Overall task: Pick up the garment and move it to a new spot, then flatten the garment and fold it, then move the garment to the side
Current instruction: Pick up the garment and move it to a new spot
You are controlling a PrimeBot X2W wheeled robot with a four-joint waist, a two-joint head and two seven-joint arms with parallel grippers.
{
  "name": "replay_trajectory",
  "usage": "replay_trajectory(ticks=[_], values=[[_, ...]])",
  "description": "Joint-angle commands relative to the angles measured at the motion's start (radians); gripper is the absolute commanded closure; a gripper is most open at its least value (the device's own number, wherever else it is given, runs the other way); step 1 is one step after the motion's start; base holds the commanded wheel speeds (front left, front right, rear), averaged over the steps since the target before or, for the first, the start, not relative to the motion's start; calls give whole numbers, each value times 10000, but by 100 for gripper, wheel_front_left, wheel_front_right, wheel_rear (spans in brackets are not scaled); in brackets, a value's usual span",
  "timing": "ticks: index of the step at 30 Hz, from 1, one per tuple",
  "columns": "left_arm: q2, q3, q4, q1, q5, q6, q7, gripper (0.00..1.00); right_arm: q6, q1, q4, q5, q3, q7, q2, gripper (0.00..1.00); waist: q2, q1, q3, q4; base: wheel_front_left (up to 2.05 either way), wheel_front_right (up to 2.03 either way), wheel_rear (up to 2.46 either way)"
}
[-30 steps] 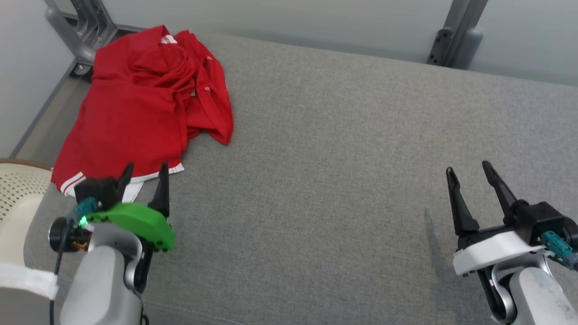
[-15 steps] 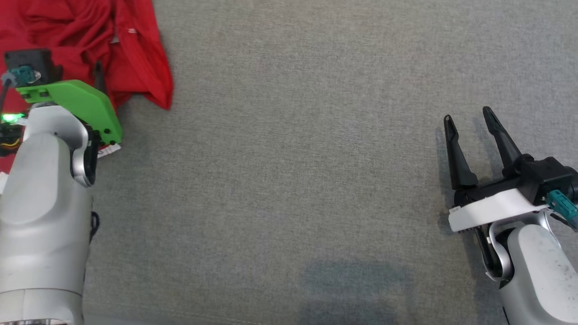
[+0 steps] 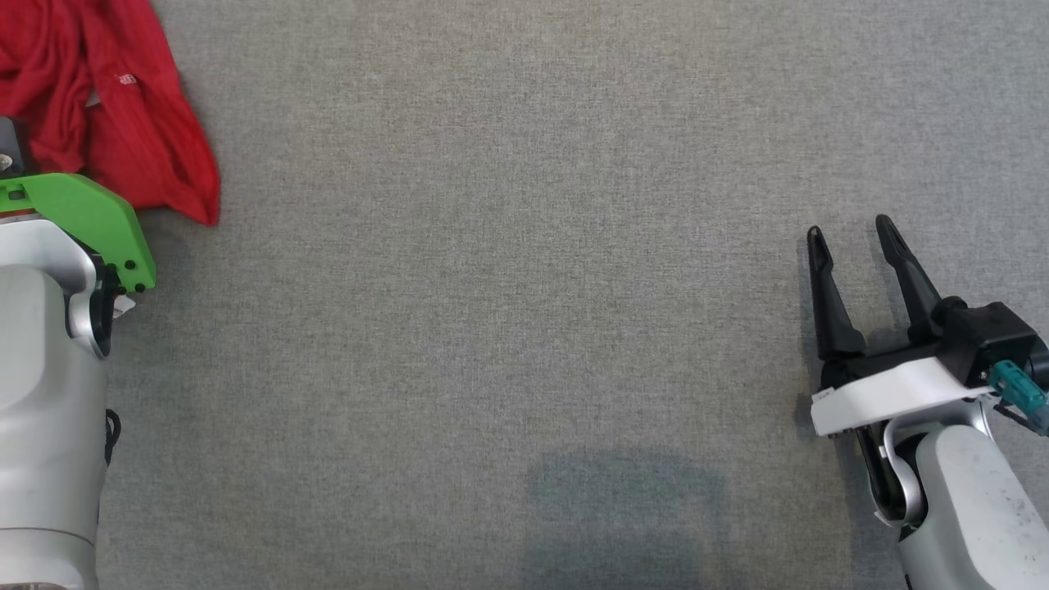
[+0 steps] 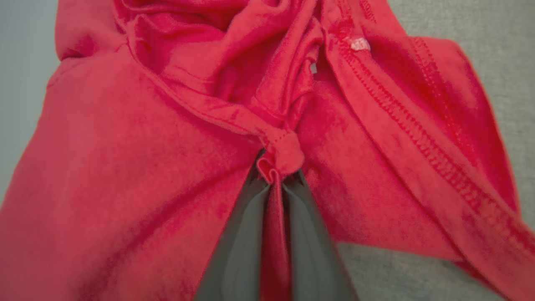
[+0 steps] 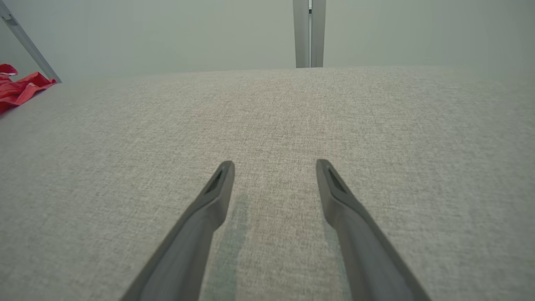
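Observation:
The garment (image 3: pixel 123 123) is a crumpled red shirt at the top left corner of the head view, lying on the grey fabric surface (image 3: pixel 524 287). In the left wrist view my left gripper (image 4: pixel 276 175) is shut on a bunched fold of the garment (image 4: pixel 167 125), with red cloth pinched between the two dark fingers. A stitched hem and a small pale label run to the upper right there. In the head view the green left wrist housing (image 3: pixel 82 221) covers the fingers. My right gripper (image 3: pixel 848 229) stands open over bare fabric at the right, nothing between its fingers (image 5: pixel 274 163).
A grey upright post (image 5: pixel 309 33) stands at the far edge of the surface against a pale wall. A corner of the garment (image 5: pixel 21 90) peeks in at the far left of the right wrist view.
The head camera has tilted down and shifted. My left gripper went from open at the garment's near edge to shut on a fold of it. The right gripper stays open.

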Motion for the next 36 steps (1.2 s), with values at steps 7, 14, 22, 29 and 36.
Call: replay_trajectory(ticks=[7, 14, 22, 29, 36], values=[[567, -140, -824, 341, -91, -594, 221, 100, -3, 688, 177, 221, -24, -31, 135, 0, 0, -1, -1368, 363, 0, 0, 0], [1258, -13, -2633, 699, -265, -795, 642, 100, -3, 1167, 335, 335, 63, -31, 355, 0, 0, -1, -2277, 399, 0, 0, 0], [1579, 89, -6492, 1500, -865, -1034, 1916, 100, -3, 1594, 381, 438, 45, -31, 604, 0, 0, -1, -3020, -9, 0, 0, 0], [904, -187, -10181, 2698, -2869, -1309, 3693, 100, -3, 1783, 355, 464, 19, -31, 735, 0, 0, -1, -3373, -873, 0, 0, 0], [110, -1035, -12665, 3702, -4531, -1372, 4747, 100, -3, 1789, 323, 502, 34, -31, 812, 0, 0, -1, -3373, -2139, 0, 0, 0]])
